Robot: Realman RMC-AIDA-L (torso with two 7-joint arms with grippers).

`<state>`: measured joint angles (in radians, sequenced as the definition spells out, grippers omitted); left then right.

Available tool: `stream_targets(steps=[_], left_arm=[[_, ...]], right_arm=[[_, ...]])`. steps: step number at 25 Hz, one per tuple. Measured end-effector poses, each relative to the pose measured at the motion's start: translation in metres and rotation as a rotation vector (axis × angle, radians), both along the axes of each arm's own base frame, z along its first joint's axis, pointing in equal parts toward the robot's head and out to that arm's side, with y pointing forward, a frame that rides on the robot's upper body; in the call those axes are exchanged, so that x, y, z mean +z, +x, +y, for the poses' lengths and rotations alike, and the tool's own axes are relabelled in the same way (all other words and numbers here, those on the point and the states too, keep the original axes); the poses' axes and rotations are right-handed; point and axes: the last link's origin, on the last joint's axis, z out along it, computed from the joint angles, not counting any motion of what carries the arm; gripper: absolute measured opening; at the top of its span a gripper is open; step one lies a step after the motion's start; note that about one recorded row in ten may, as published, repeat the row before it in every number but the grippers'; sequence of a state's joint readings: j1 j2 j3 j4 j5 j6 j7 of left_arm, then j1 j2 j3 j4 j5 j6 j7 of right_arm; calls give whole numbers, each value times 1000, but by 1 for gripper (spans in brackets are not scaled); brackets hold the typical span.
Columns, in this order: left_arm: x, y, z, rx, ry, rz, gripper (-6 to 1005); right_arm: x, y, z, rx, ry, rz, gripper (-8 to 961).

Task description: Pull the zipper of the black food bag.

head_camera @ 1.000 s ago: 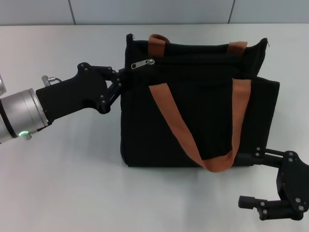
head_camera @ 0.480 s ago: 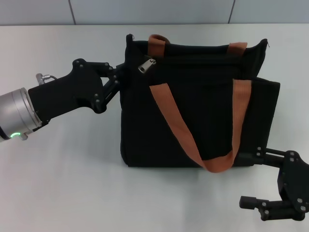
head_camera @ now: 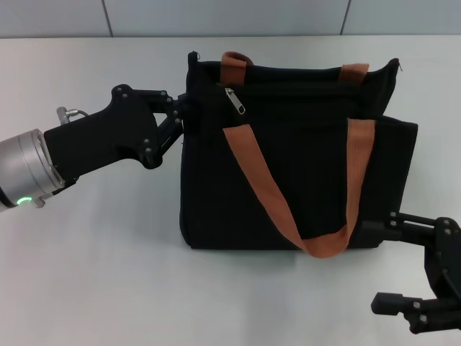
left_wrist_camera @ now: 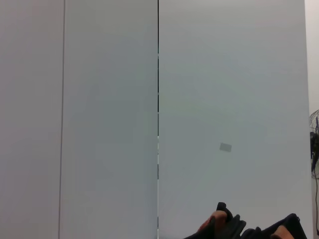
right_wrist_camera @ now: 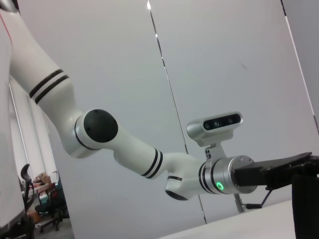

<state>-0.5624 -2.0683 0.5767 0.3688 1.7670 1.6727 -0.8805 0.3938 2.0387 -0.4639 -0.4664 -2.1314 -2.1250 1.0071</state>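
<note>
Lying flat on the white tabletop (head_camera: 108,274): the black bag (head_camera: 302,166), its two orange-brown straps (head_camera: 266,187) draped across the upper panel, one looping down past the near edge. Resting on the zip track close to the bag's far-left corner, just above the strap's left end: the silver zipper (head_camera: 235,101), angled toward the near side.

Reaching in at the bag's left edge: the left gripper (head_camera: 189,108), fingertips pressing against the corner fabric just left of the zipper. Fingers black against black cloth there; pinched nearly shut, not spread. Not visibly gripping the zipper, with a short stretch of cloth showing between fingertips and tab.

Hovering off the bag's near-right corner: the right gripper (head_camera: 395,268), fingers spread wide, one alongside the bag's near edge (head_camera: 403,225), the other lying well apart from it toward the near side, gripping nothing.

Looking out from the left wrist: mostly a pale panelled wall (left_wrist_camera: 109,119), with only a sliver of bag (left_wrist_camera: 234,230) and strap peeking in at the frame's edge. Looking across from the right wrist: the left arm (right_wrist_camera: 119,144) with its green light lit, stretching toward the bag's dark edge (right_wrist_camera: 305,209).
</note>
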Motion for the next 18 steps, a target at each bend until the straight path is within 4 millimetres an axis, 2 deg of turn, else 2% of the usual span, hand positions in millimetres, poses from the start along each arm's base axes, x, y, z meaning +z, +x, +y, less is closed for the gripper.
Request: stream_targets(steps=[9,14,18], left_arm=[[0,2,0,-3,3,-21,19],[2,12,1,-9,-14,-83,19],[0,22,4,-26,-28,-120,19]], right_arm=[[4,-6,7,-37,23,58,826],[11,-16,21,-123,-15,155,825],[11,-21,34,-170,-38,157,825]])
